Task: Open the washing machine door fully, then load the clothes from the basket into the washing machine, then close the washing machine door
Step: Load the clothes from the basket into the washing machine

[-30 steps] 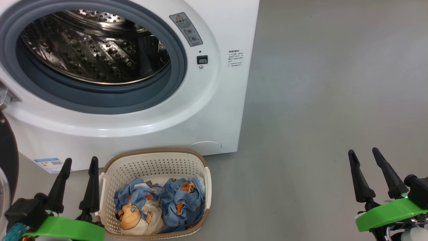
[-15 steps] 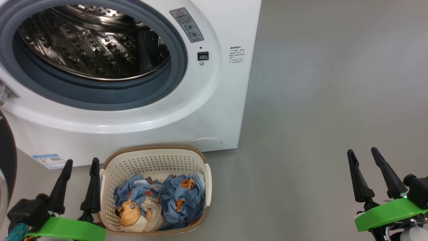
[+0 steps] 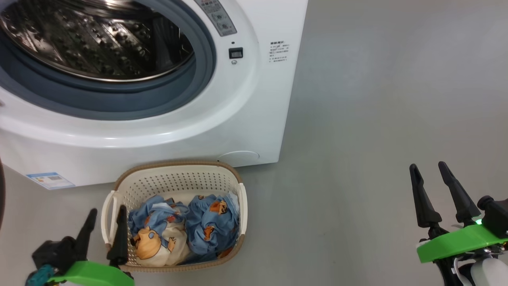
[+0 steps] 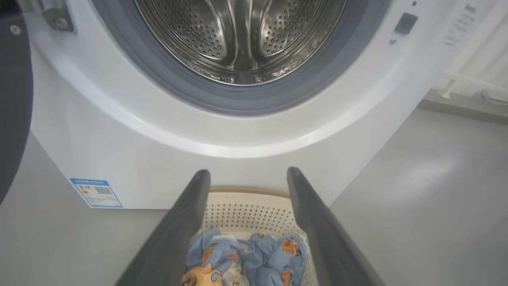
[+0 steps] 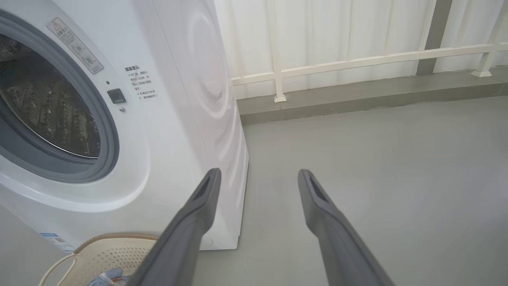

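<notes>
Steel drum shows bare behind its grey-blue seal as a two-armed robot faces the white machine, laundry not yet loaded. The door is off the opening and stands out to the robot's left, a dark curve at the edge of the left wrist view. How wide it stands cannot be told, so the first step looks done but cannot be called complete. The basket sits on the grey floor just in front of the machine, below the opening. The clothes (two crumpled blue bundles, one showing a large orange cartoon figure) lie in its bottom, none of them lifted. The left tool hangs at the basket's near left corner, fingers spread and empty, one finger crossing the rim by the handle in the head view. From its wrist camera the clothes show between the two fingers, farther on, and contact cannot be made out. The right tool is released too, holding nothing, well apart from the basket over bare floor to the right. By the look of it the task is at the start of its middle stage: every garment has yet to be picked up and put through the opening, and shutting the door comes after that. A small blue label marks the machine's lower left front
</notes>
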You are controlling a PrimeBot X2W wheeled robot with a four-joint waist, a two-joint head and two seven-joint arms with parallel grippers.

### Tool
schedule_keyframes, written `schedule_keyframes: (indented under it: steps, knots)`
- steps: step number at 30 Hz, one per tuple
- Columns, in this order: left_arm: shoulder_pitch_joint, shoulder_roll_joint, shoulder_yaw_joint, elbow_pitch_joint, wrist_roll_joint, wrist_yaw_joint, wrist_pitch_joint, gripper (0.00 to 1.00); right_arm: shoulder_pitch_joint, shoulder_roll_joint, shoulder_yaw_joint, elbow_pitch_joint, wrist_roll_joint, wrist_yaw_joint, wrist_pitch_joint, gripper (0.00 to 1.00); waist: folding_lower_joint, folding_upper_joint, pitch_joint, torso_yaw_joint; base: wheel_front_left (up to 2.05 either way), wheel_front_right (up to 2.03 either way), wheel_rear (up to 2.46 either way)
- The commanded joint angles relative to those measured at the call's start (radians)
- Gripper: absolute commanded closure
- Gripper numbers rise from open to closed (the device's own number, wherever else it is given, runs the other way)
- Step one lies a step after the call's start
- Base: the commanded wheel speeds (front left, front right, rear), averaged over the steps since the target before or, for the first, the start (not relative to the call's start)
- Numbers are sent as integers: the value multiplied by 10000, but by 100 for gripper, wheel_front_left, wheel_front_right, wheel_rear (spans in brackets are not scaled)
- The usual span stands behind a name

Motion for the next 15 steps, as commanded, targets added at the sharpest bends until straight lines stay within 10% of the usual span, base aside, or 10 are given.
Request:
schedule_keyframes:
  steps: [1,15]
  knots:
    - [-412,151,266,166,133,8,-55,0,-254,-131,196,-264,-37,56,-122,0,0,0,158,-65,0,0,0]
    - [-2179,131,-1284,3831,-464,8,-55,0,-1010,172,399,-380,-84,56,-122,0,0,0,1582,-301,0,0,0]
